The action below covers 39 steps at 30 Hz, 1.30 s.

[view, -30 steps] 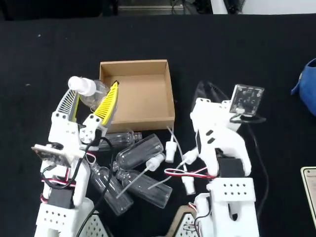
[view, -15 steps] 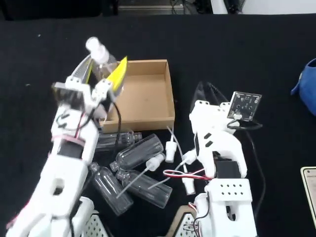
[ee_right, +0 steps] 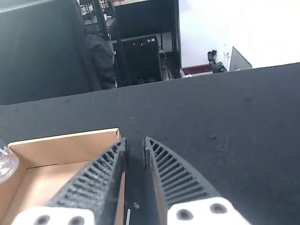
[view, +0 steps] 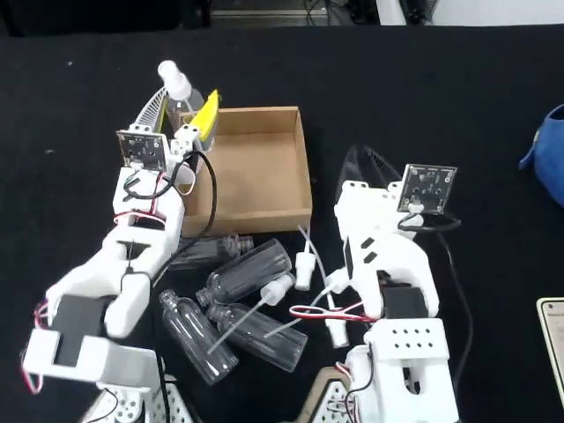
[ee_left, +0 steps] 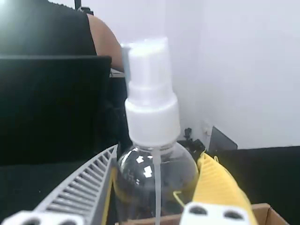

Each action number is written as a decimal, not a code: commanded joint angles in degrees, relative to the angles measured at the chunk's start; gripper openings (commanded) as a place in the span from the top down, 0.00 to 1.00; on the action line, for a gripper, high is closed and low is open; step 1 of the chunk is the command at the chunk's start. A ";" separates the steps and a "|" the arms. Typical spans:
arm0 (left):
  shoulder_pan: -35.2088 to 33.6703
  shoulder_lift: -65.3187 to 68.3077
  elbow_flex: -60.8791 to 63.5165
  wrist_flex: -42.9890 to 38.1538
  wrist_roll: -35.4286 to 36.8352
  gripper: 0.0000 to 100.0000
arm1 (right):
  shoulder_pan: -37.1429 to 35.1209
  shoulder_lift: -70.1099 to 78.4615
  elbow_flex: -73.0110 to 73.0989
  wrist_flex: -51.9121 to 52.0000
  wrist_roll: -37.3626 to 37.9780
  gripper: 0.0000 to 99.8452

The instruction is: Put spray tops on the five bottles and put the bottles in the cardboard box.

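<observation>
My left gripper (view: 186,97) is shut on a clear bottle (ee_left: 154,173) with a white spray top (view: 172,79), held upright above the far left corner of the cardboard box (view: 256,167). The box holds nothing. My right gripper (ee_right: 135,145) hangs shut and empty by the box's right side, also seen as the right gripper (view: 366,163) in the high view. Several uncapped clear bottles (view: 247,269) lie on the table in front of the box. Loose white spray tops (view: 304,264) with dip tubes lie beside them.
A blue object (view: 551,163) sits at the table's right edge, with a card (view: 553,326) nearer the front. The black table (view: 423,88) spreads behind and to the right of the box. Red wires trail over the spray tops by the right arm's base.
The left arm has lowered and carried the capped bottle from the box's near left side to its far left corner. The right arm has barely shifted.
</observation>
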 commanded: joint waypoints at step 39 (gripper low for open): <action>-1.63 31.03 -20.35 -12.04 0.35 0.97 | -1.14 -1.10 -0.48 -1.32 0.62 0.96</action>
